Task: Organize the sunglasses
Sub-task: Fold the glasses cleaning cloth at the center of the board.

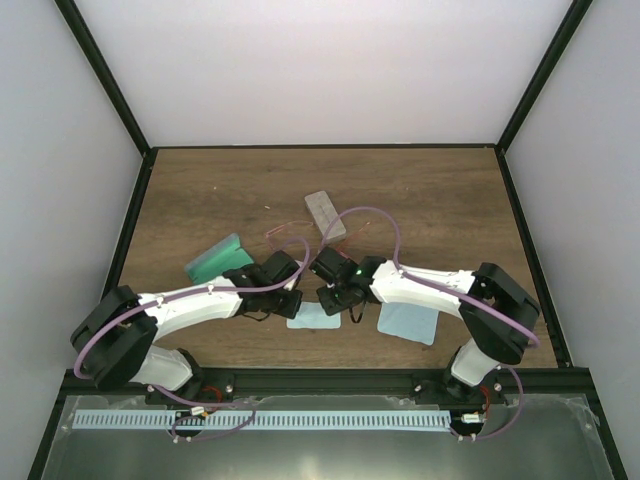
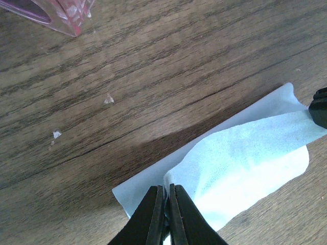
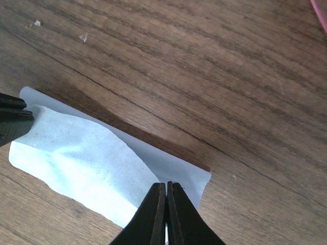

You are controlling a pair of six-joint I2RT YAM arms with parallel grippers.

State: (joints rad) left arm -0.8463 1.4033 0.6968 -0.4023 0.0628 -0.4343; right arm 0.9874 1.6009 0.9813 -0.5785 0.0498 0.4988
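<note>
L gripper (image 2: 164, 189) & R gripper (image 3: 166, 186) both clamped on cloth (image 2: 245, 153), opposite edges; bare table (image 2: 204, 66) twd 12 o'clock; sunglasses (image 2: 66, 15) at 11.

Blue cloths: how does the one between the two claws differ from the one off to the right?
The middle cloth is pinched by the left gripper and right gripper; the right cloth lies free. The middle cloth is folded over on itself; the right cloth lies flat. Both are light blue.

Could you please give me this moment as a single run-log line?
left tool: shut on light-blue cloth | right tool: shut on same cloth, opposite end | sunglasses: on table, not held
</note>
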